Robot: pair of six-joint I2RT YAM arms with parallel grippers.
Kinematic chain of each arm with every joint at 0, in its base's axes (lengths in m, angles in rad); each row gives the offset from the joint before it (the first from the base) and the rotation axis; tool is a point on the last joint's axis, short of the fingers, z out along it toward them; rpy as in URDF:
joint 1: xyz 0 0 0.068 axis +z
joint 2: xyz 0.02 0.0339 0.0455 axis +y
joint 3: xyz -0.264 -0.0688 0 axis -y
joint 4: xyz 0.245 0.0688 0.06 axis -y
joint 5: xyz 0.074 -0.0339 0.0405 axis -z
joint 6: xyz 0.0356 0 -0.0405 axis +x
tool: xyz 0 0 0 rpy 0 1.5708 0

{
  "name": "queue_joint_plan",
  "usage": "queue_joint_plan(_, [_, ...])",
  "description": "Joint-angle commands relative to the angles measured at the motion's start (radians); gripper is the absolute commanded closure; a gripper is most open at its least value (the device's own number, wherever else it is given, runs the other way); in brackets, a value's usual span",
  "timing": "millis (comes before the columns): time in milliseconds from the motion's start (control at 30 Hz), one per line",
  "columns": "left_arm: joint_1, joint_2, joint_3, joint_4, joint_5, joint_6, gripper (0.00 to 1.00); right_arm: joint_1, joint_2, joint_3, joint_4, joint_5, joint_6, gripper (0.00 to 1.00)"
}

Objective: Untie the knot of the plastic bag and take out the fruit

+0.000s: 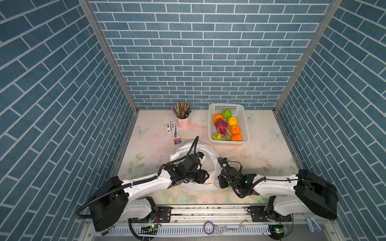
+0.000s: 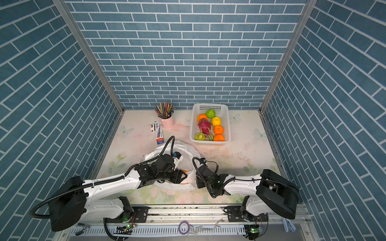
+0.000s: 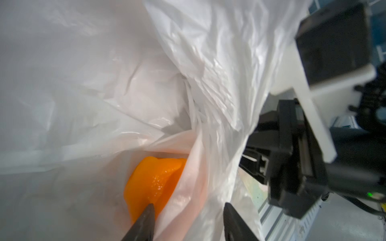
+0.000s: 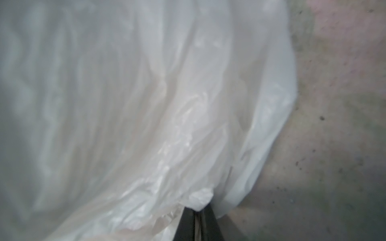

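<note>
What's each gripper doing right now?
Left gripper: jaws apart at the orange in the plastic bag; grip cannot be told.
Right gripper: shut on the plastic bag.

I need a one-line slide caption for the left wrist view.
Left gripper, fingers apart, inside the open plastic bag, one fingertip at an orange.

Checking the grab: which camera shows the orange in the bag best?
The left wrist view: the orange sits close and large inside the open bag. A top view catches only a sliver; the right wrist view shows only plastic.
</note>
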Motion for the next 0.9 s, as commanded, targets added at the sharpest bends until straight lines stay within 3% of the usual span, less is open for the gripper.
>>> queue_joint_plan(0, [-0.052,-0.024,-0.084,0.077,-0.003,-0.055,0.43,-0.004,0.082,-0.011,-0.109,0.133,0.023,0.9])
queue_joint_plan(200, [-0.104,0.086,-0.143,0.216,-0.048,-0.085,0.45,-0.004,0.11,0.03,-0.1,0.147,0.014,0.83])
queue_joint_plan(367, [-0.121,0.143,-0.151,0.282,-0.106,-0.087,0.51,-0.004,0.007,0.057,-0.187,0.114,0.01,0.69])
queue_joint_plan(467, [-0.145,0.182,-0.145,0.32,-0.116,-0.072,0.52,-0.004,-0.089,0.082,-0.261,0.032,0.004,0.56])
queue_joint_plan(633, [-0.169,0.24,-0.142,0.359,-0.127,-0.061,0.52,-0.006,-0.258,0.117,-0.406,-0.023,0.15,0.42])
queue_joint_plan(867, [-0.196,0.231,-0.132,0.378,-0.116,-0.016,0.5,-0.045,-0.378,0.146,-0.413,-0.092,0.319,0.26])
